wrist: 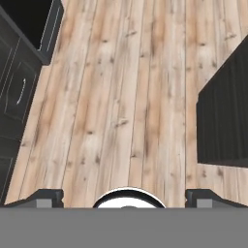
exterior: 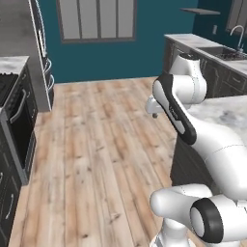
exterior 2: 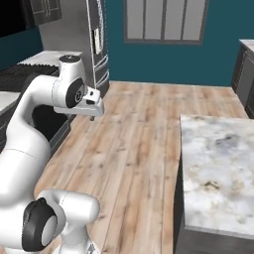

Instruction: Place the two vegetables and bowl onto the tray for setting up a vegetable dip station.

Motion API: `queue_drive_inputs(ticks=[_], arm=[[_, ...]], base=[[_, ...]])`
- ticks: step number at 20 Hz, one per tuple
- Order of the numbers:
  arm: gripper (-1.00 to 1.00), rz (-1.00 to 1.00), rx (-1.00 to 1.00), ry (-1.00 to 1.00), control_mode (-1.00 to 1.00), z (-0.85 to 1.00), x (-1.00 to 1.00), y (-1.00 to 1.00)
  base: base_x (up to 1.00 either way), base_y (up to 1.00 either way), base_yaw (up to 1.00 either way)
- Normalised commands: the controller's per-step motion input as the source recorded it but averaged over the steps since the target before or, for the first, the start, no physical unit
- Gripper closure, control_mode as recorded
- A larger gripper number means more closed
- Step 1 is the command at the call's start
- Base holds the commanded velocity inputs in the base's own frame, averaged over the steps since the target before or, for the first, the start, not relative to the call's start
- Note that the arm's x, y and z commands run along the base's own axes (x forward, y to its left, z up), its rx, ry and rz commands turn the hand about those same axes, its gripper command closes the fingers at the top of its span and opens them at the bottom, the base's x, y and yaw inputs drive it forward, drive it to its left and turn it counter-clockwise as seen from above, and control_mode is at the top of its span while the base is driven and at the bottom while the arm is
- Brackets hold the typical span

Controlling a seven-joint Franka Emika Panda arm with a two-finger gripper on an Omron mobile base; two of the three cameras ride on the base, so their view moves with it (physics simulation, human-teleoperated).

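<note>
Two small dark fingertips [wrist: 44, 197] of the white arm's two-finger gripper [wrist: 127, 198] stand wide apart with nothing between them, held above the pale wooden plank floor [wrist: 121, 97]. Black lower cabinets [wrist: 19, 87] line the left of the aisle, and the dark side of an island with a grey-white marble top [exterior 2: 218, 168] rises on the right. No marble surface in view carries the vegetables, bowl or tray, so I cannot tell where they lie.

Marble island [exterior 2: 218, 168], oven [exterior: 17, 130], sink [exterior: 226, 53]
</note>
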Motion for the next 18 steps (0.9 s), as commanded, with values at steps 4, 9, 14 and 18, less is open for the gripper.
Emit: queue_drive_inputs(ticks=[4,9,14,18], arm=[[-1.0,0.0,0.0,0.0,1.0,0.0,0.0,0.0],[-1.0,0.0,0.0,0.0,1.0,0.0,0.0,0.0],[-1.0,0.0,0.0,0.0,1.0,0.0,0.0,0.0],[-1.0,0.0,0.0,0.0,1.0,0.0,0.0,0.0]], base=[[0.59,0.0,0.0],[0.59,0.0,0.0],[0.59,0.0,0.0],[0.59,0.0,0.0]])
